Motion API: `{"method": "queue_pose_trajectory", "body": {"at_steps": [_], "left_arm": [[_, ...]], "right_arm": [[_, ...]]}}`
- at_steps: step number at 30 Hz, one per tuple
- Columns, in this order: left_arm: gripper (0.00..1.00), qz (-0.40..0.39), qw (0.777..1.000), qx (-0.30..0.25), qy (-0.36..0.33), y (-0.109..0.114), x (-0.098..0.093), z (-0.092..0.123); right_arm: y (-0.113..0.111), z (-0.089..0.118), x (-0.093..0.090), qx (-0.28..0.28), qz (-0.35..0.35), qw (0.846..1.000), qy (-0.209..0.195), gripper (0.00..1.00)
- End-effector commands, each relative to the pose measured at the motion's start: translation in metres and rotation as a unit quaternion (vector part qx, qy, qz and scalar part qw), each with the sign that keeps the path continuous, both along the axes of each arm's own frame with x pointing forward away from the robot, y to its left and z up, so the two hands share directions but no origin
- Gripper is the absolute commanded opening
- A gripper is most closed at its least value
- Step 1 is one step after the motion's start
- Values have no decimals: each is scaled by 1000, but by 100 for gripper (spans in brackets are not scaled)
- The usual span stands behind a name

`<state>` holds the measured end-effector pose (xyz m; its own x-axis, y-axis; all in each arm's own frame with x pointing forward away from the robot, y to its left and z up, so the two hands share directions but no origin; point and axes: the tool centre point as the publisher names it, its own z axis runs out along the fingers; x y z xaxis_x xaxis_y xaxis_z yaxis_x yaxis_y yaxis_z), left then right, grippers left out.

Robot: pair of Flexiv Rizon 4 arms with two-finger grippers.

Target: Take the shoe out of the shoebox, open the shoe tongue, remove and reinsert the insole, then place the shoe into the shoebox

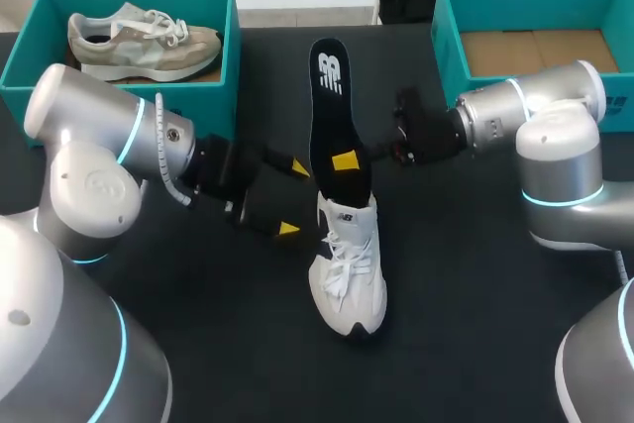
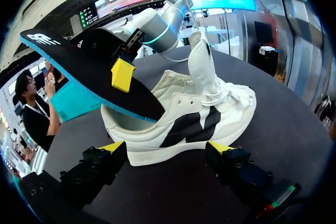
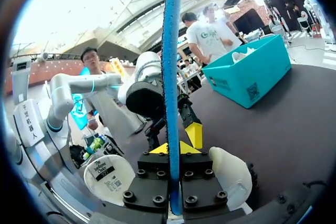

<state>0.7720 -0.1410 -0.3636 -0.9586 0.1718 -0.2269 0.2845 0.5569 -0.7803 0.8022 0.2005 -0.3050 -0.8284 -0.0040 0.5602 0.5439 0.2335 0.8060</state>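
A white shoe (image 1: 347, 269) stands on the dark table (image 1: 475, 324), toe toward the front. The black insole (image 1: 330, 111) with its blue underside rises steeply from the shoe's opening. My right gripper (image 1: 344, 161) is shut on the insole's lower part. From the right wrist, the insole (image 3: 170, 66) appears edge-on, clamped in the right gripper (image 3: 176, 149). My left gripper (image 1: 293, 199) is open beside the shoe's left flank. Seen from the left wrist, the shoe (image 2: 173, 129) lies ahead of the left gripper (image 2: 168, 149), whose spread fingers do not touch it, with the insole (image 2: 84, 69) slanting above.
A teal box (image 1: 234, 56) at the back left holds a beige shoe (image 1: 139, 42). A second teal box (image 1: 448, 42) at the back right shows a bare cardboard floor. The left arm's elbow (image 1: 94, 146) stands close to the left box.
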Motion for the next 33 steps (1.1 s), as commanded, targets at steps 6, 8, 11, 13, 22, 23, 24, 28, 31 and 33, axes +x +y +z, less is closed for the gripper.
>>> {"method": "queue_pose_trajectory", "body": {"at_steps": [6,8,11,13,22,23,24,28,31,33], "left_arm": [[100,0,1000,1,0,0,2,-1],[100,0,1000,1,1,1,1,-1],[100,0,1000,1,2,1,1,-1],[100,0,1000,1,2,1,1,-1],[100,0,1000,-4,2,0,1,0],[100,0,1000,-4,3,0,1,0],[100,0,1000,-4,4,0,1,1],[100,0,1000,-3,5,-2,0,2],[100,1,1000,-4,8,-2,0,2],[100,1,1000,-4,8,-2,0,2]], "right_arm": [[5,-7,5,3,-2,1000,30,0],[4,-12,3,4,-4,999,40,0],[2,-21,-3,-2,-7,998,55,0],[3,-26,-7,-3,-12,998,61,0],[5,-41,-30,-18,-12,998,57,0],[6,-41,-32,-16,-13,998,57,0],[6,-41,-34,-16,-15,998,58,0],[6,-43,-39,-16,-20,998,61,0],[6,-45,-41,-16,-21,998,63,0],[5,-45,-41,-16,-26,998,62,0]]}}
